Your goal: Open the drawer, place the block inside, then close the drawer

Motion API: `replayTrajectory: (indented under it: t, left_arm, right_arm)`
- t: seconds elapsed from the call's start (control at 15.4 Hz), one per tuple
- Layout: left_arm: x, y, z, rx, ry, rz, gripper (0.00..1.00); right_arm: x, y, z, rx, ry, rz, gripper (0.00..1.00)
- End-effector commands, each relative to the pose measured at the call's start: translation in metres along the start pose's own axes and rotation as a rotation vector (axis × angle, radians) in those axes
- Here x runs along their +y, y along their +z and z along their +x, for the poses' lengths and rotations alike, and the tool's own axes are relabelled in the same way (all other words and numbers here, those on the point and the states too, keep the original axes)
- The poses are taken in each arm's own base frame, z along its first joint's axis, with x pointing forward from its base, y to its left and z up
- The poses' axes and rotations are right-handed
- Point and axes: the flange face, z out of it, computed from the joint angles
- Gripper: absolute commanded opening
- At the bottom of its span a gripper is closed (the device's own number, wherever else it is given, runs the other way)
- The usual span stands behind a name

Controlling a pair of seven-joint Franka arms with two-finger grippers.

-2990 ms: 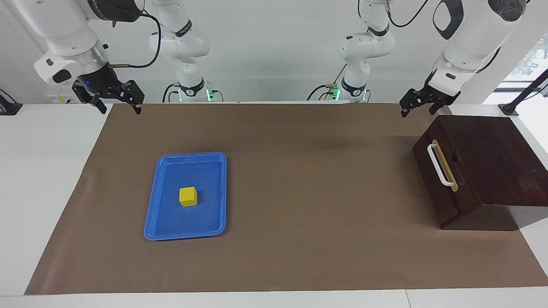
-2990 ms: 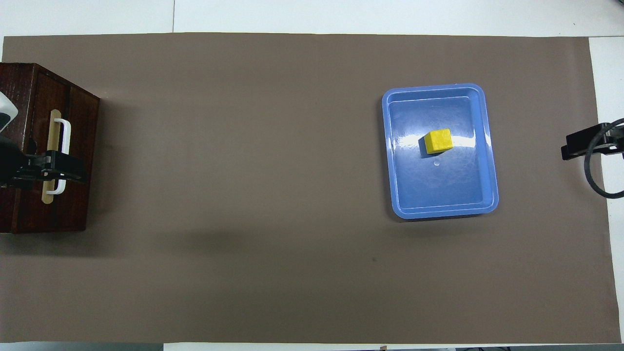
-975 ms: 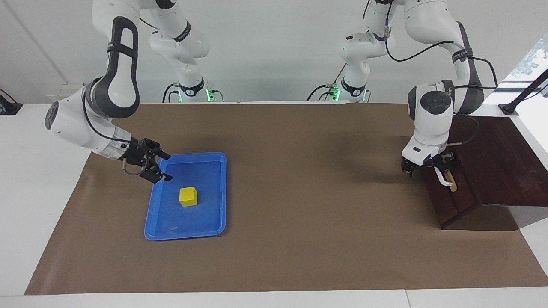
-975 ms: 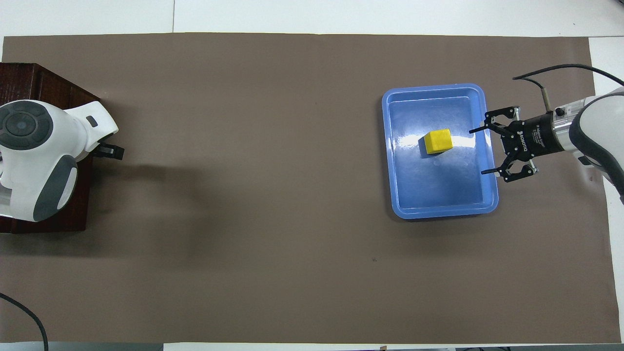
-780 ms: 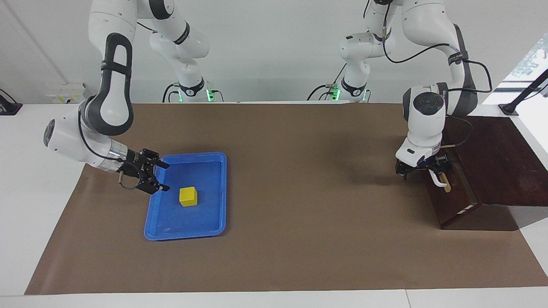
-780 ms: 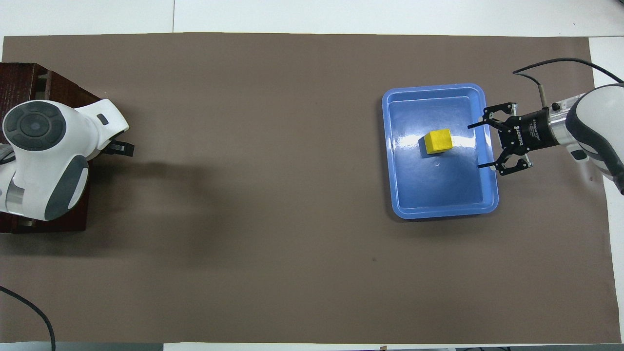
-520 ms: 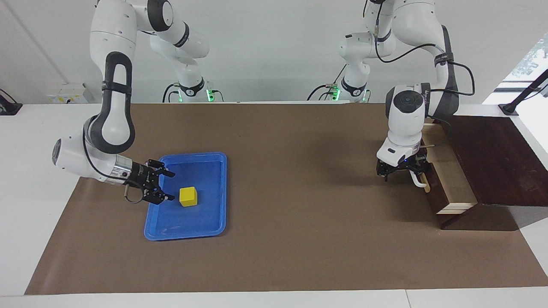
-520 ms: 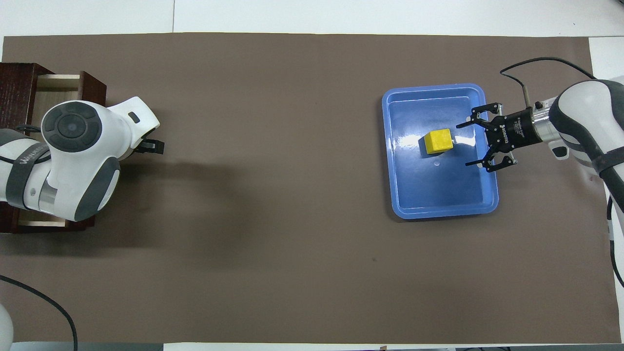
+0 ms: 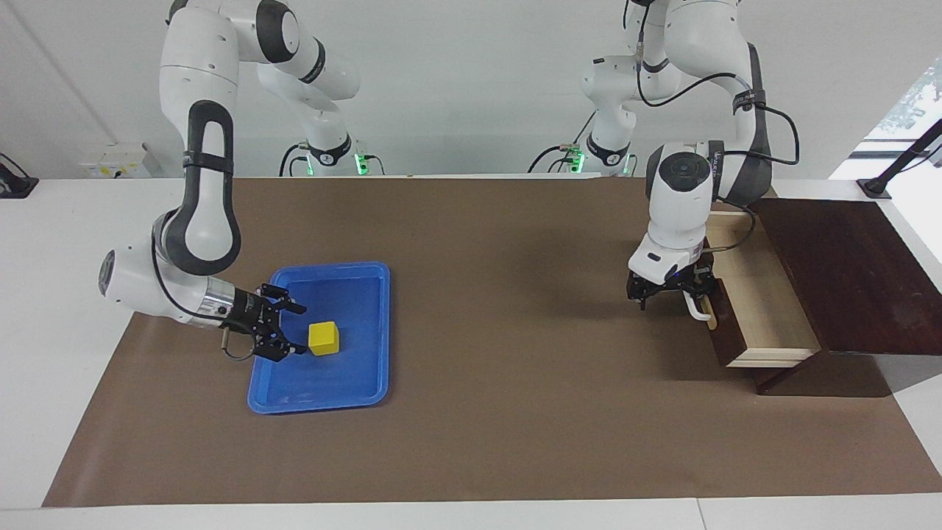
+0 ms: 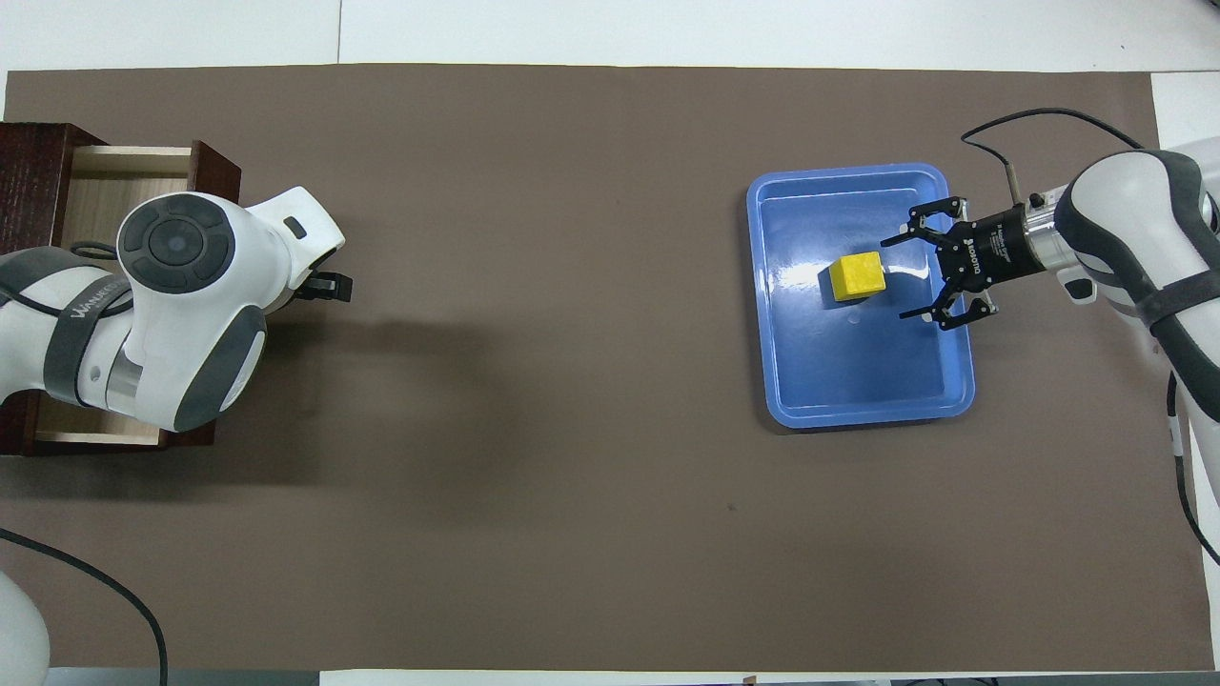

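At the left arm's end of the table, the left gripper [image 9: 668, 291] is sitting at the white handle [image 9: 697, 307] of the drawer [image 9: 762, 313], which is standing well out of its dark box [image 9: 846, 272] with the pale inside showing. We cannot tell whether its fingers are clamped on the handle or merely beside it; the wrist is covering them from overhead. Toward the right arm's end, the block [image 9: 324, 338] is lying in the blue tray [image 9: 368, 383], and the right gripper [image 9: 291, 331] is hanging low over the tray just beside the block, fingers spread wide and not touching it.

We are judging two risks. If the spread fingers are closing off-centre, they may be nudging the block along the slick tray floor, or catching the tray's rim and dragging it over the brown mat [image 9: 500, 427]. If the left arm is pulling much further, the drawer may be coming out of its box altogether.

The drawer's inner floor is partly hidden in both views.
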Motion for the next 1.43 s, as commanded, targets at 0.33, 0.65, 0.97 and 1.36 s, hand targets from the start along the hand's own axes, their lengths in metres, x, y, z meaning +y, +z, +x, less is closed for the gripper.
replayTrajectory:
  t: [0.33, 0.65, 0.97, 1.36]
  left_arm:
    - [-0.02, -0.061, 0.029, -0.109, -0.066, 0.012, 1.0]
    - [-0.031, -0.149, 0.02, -0.196, -0.312, -0.131, 1.0]
    - [0.035, -0.189, -0.009, -0.25, -0.638, -0.212, 1.0]
    - [0.093, -0.239, -0.026, -0.28, -1.172, -0.164, 1.0]
  right_arm:
    - [-0.001, 0.02, -0.001, -0.013, 0.021, 0.002, 1.0]
    - [-0.001, 0.021, -0.001, -0.013, 0.0, -0.001, 1.0]
    - [0.001, 0.025, 0.001, -0.009, 0.001, -0.001, 0.36]
    - [-0.002, 0.027, -0.005, -0.006, -0.015, 0.0, 0.0]
